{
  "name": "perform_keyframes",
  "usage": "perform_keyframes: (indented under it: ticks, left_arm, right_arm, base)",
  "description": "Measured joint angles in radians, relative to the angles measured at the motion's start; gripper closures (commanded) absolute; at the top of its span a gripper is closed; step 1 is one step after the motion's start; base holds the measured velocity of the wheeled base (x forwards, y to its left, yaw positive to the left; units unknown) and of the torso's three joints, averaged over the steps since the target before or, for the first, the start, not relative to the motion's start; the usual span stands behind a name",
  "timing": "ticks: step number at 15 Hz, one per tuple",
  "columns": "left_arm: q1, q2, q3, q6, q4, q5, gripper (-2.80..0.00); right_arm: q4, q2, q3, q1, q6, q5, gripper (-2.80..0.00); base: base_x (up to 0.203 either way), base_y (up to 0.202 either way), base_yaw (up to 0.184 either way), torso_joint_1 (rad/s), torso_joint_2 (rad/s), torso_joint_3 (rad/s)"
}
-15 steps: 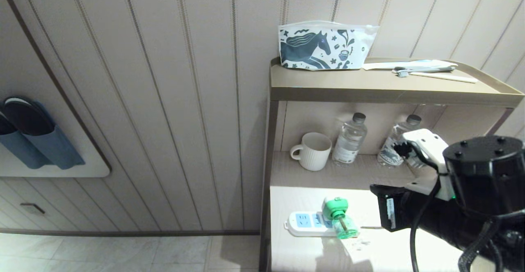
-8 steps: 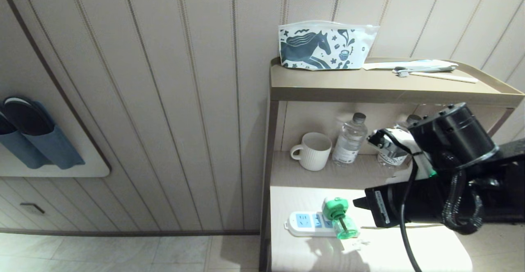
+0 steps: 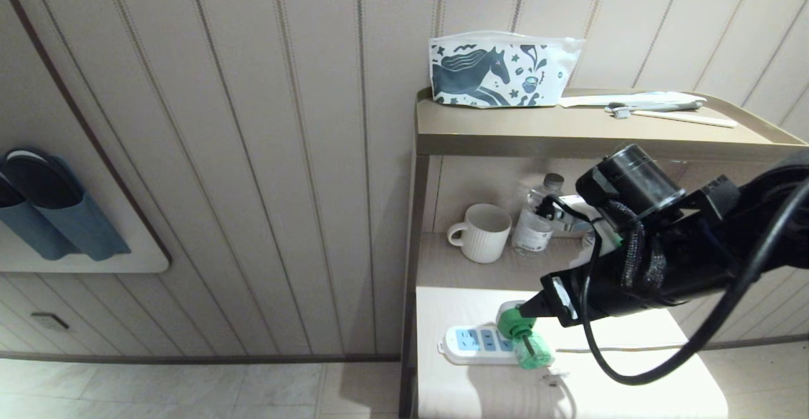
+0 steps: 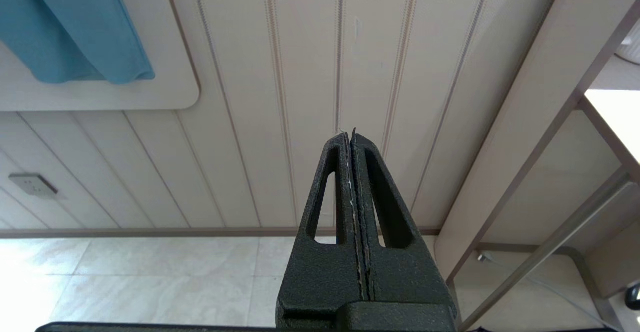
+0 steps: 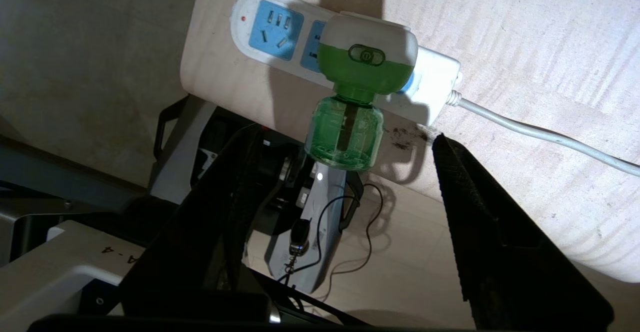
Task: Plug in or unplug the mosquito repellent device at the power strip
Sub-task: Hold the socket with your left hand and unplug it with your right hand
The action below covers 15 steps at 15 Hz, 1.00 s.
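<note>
Right gripper (image 5: 345, 172), jaws wide and empty, is facing the mosquito repellent device (image 5: 357, 91) plugged into the power strip (image 5: 272, 34); bottle axis is pointing between the fingers.

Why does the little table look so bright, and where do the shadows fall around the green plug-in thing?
Head view: strong light washes out the white tabletop; the shelf recess behind sits dimmer. Right wrist view: the mosquito repellent device casts a hard dark shadow across the power strip and the tabletop. Left wrist view: even light, no hard shadows on the wall panelling.
</note>
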State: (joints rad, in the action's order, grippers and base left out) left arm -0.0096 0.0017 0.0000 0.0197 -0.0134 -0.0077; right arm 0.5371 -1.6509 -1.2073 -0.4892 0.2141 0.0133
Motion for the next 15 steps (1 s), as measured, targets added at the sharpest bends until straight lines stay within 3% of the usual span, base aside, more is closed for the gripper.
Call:
perform_keyframes:
  ticks: [7,11,15]
  left_arm:
    - [0.000,0.000,0.000,0.000,0.000,0.000,0.00]
    - [0.000,0.000,0.000,0.000,0.000,0.000,0.00]
    - [0.000,0.000,0.000,0.000,0.000,0.000,0.00]
  right_arm:
    - [0.149,-0.195,-0.159,0.075,-0.104,0.037,-2.80]
    - [0.152,-0.267,-0.200,0.055,-0.067,0.037,-2.80]
    - [0.163,-0.324,-0.248,0.002,0.033,0.030,-2.80]
  base:
    - [0.000,0.000,0.000,0.000,0.00,0.000]
    - [0.000,0.000,0.000,0.000,0.00,0.000]
    - [0.000,0.000,0.000,0.000,0.00,0.000]
